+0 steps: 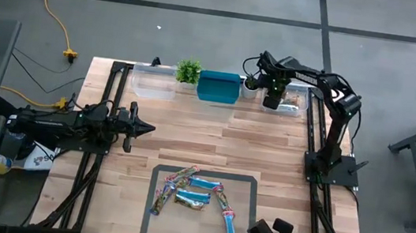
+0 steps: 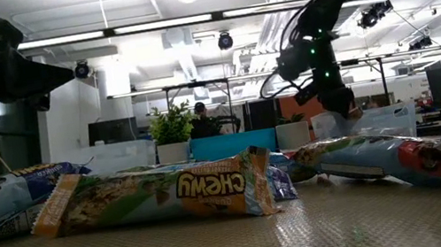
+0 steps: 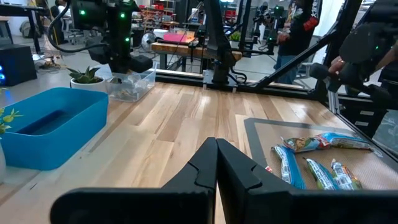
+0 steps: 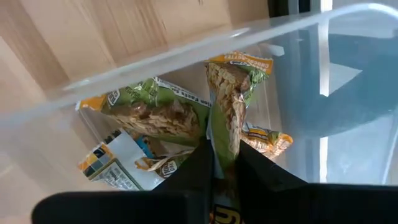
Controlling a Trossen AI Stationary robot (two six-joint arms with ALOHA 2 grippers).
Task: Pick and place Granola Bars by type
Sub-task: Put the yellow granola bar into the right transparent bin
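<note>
Granola bars in shiny wrappers: about six on the grey mat [image 1: 251, 187]; right end effector [image 4: 224, 163] pinches one green-and-orange bar [image 4: 229, 99] over the clear plastic bin [image 4: 323, 74]

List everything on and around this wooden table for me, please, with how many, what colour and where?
Shiny-wrapped granola bars: about seven, light blue and multicoloured, loose on the grey mat.
Grey mat: one, at the table's near edge.
Green-and-orange-wrapped granola bars: at least three, lying in the right clear plastic bin.
Right clear plastic bin: one, far right of the table.
Left clear plastic bin: one, far left.
Blue plastic bin: one, far middle.
Small green potted plants: two, either side of the blue bin.
Yellow cable: one, on the floor beyond the table.
Right gripper: shut on one green-wrapped bar over the right clear bin.
Left gripper: shut, empty, over the table's left side.
</note>
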